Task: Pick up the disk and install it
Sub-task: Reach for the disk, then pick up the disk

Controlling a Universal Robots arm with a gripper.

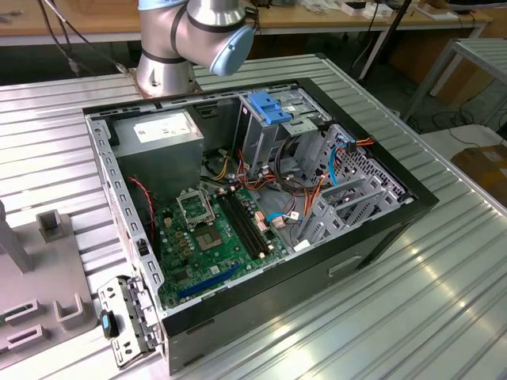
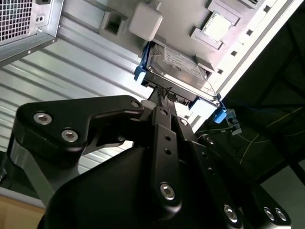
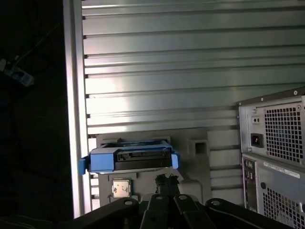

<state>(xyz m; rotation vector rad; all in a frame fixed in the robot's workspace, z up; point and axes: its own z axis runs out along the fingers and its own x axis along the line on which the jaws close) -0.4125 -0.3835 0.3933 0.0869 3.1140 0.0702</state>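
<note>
Disk [image 3: 129, 160], grey drive in bright blue carrier, standing on edge in grey fixture [image 3: 200, 149], near table [image 3: 190, 71] edge

A ribbed metal table [image 1: 444, 317] is spreading across the exterior view, catching soft light. A wooden bench [image 1: 79, 20] is running along the top edge, a second metal table [image 1: 483, 51] is standing at upper right over dark floor [image 1: 424, 87], and a cardboard box [image 1: 485, 166] is sitting at the right edge.

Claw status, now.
Claw: closed, holding nothing, with its tips close to the disk.
</note>
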